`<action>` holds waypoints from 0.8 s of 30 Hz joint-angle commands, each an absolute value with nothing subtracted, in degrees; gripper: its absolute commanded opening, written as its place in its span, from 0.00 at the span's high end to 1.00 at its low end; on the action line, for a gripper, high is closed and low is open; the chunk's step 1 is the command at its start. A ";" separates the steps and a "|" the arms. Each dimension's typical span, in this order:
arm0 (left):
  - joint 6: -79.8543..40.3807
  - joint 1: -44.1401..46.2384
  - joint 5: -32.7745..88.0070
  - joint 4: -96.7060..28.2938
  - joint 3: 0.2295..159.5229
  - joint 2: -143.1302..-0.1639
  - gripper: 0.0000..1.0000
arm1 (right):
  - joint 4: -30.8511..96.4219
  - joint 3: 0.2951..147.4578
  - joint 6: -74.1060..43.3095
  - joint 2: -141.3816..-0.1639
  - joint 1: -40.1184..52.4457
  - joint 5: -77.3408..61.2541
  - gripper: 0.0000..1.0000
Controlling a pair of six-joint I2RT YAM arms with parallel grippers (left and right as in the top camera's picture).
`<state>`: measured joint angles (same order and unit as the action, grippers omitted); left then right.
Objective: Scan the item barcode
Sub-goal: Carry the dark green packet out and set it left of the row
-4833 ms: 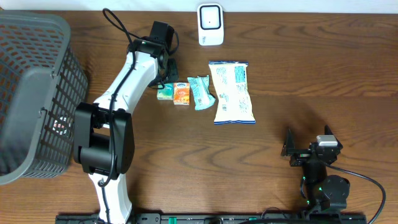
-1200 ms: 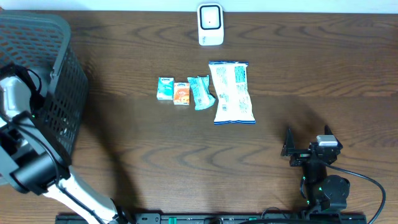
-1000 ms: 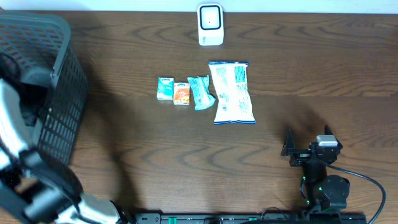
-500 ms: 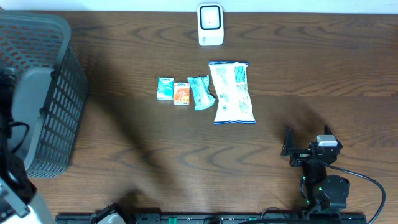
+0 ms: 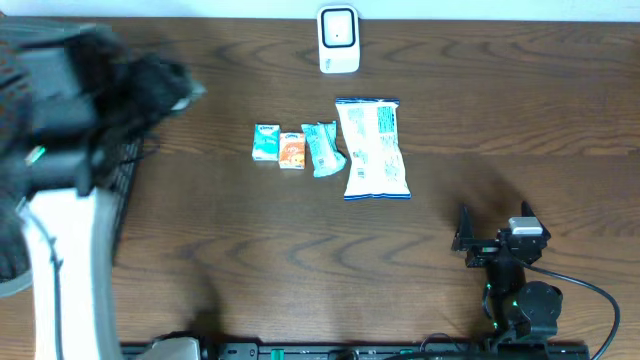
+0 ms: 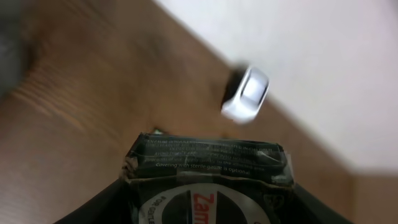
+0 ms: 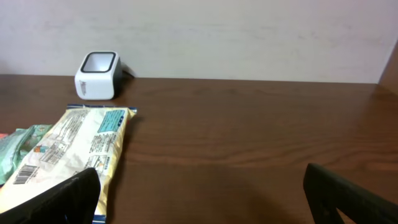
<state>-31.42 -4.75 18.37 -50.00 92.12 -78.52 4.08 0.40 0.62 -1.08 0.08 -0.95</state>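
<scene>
- Overhead: the left arm [image 5: 65, 250] is smeared with motion over the basket [image 5: 125, 175] at the left edge of the table [image 5: 250, 260]. Its pincer cannot be made out here.
- The scanner [image 5: 338, 40] stands at the middle of the far edge. In front of it lie a teal carton [image 5: 265, 142], an orange carton [image 5: 292, 150], a teal packet [image 5: 322, 148] and a white bag [image 5: 372, 148], side by side.
- The right gripper [image 5: 490, 243] sits near the near-right corner.
- Against half a second earlier, the left arm has swung in from the left edge and now covers most of the basket. The row, the scanner and the right arm are unchanged.
- Left wrist: the left gripper [image 6: 208, 208] is clamped on a dark packet [image 6: 208, 168], the item to scan, held low with its top edge free. The scanner [image 6: 245, 94] shows ahead, blurred.
- Risk: at this speed the free upper part may swing or the packet may slip in the grip.
- Risk: no barcode is visible on the face shown, so the code may arrive turned away from the scanner window and fail to read.
- Risk: a low approach could sweep the row or knock the scanner off the far edge.
- Right wrist: the right gripper [image 7: 200, 180] stands wide apart and holds nothing. The white bag [image 7: 74, 149] lies just left of it and the scanner [image 7: 97, 75] beyond.
</scene>
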 commanded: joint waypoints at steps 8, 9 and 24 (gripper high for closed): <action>-14.02 8.91 0.12 -50.06 91.57 -95.94 0.48 | 4.34 0.30 0.03 -1.08 0.43 -0.56 0.01; -13.47 9.45 -2.50 -50.06 91.57 -97.25 0.48 | 4.32 0.30 0.03 -1.08 0.43 -0.56 0.01; -12.78 9.85 -8.58 -50.48 91.02 -111.18 0.43 | 4.32 0.30 0.03 -1.13 0.43 -0.56 0.01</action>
